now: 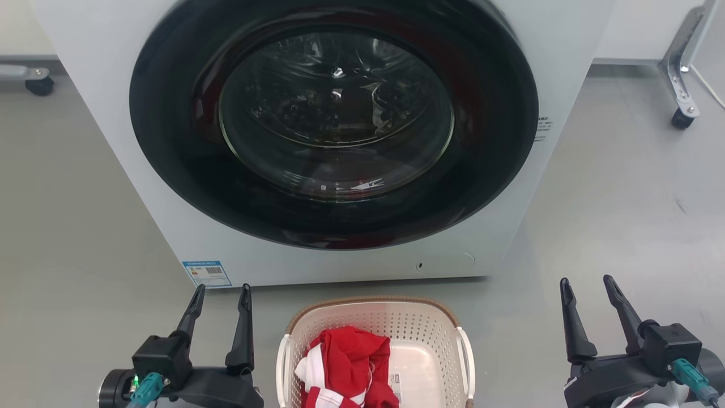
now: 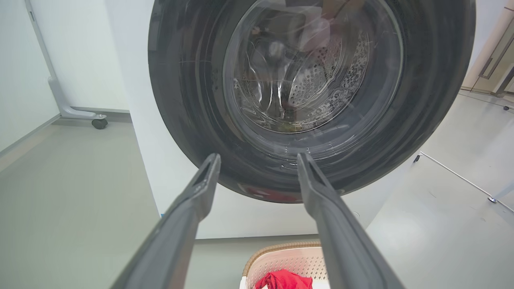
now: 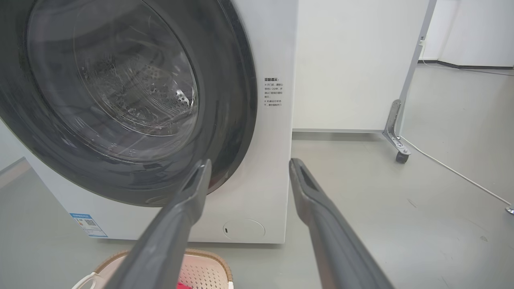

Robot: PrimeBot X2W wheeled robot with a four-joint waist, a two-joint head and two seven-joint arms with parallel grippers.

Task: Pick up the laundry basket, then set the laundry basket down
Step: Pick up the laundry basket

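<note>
head view: laundry basket (image 1: 420,328) sits on the floor in front of the washer (image 1: 85,113), red cloth (image 1: 348,362) inside. left tool (image 1: 222,290) and right tool (image 1: 586,281) are both released, flanking the basket and clear of it. advise lowering both evenly, gripping opposite handles, and lifting level.

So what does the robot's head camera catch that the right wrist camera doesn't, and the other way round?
The head view adds the left gripper, fingers apart, the inside of the laundry basket with its small label, most of the red-and-white garment in it, and a castor far left. The right wrist view adds the tall face of a white partition and a far wall with dark skirting. Both have the white washing machine, door closed, its blue sticker, the basket's brown rim, and the right gripper, fingers apart.
</note>
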